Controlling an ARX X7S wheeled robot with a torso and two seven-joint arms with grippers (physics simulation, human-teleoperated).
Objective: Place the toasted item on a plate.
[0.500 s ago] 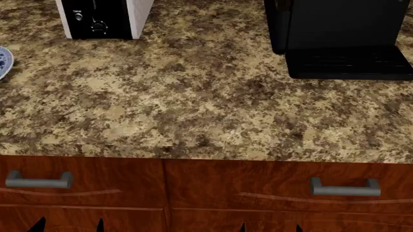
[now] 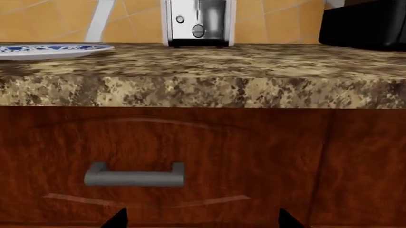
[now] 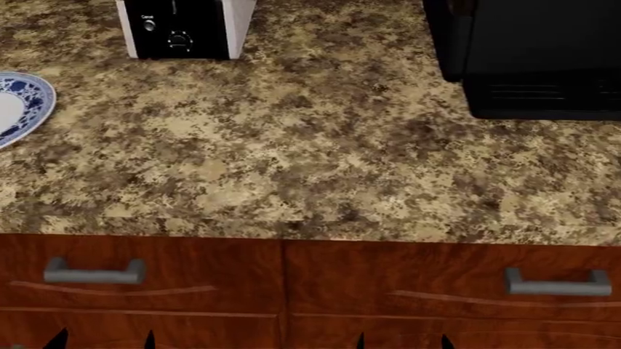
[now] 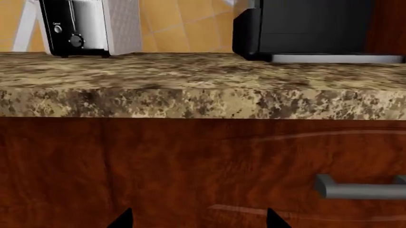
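Where granite counter [image 3: 321, 145] meets view's left, white blue-floral-rimmed plate [image 3: 17, 105]; both jaws spread, empty

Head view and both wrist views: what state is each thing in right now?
plate: flat on the counter, nothing on its visible part
toaster: upright, slots out of view
drawers: closed
black appliance: standing on the counter
left fingers: spread apart, holding nothing
right fingers: spread apart, holding nothing

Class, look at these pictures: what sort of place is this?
Most likely a kitchen: a speckled stone countertop over wooden drawers, with a toaster and a blue-rimmed plate on it.
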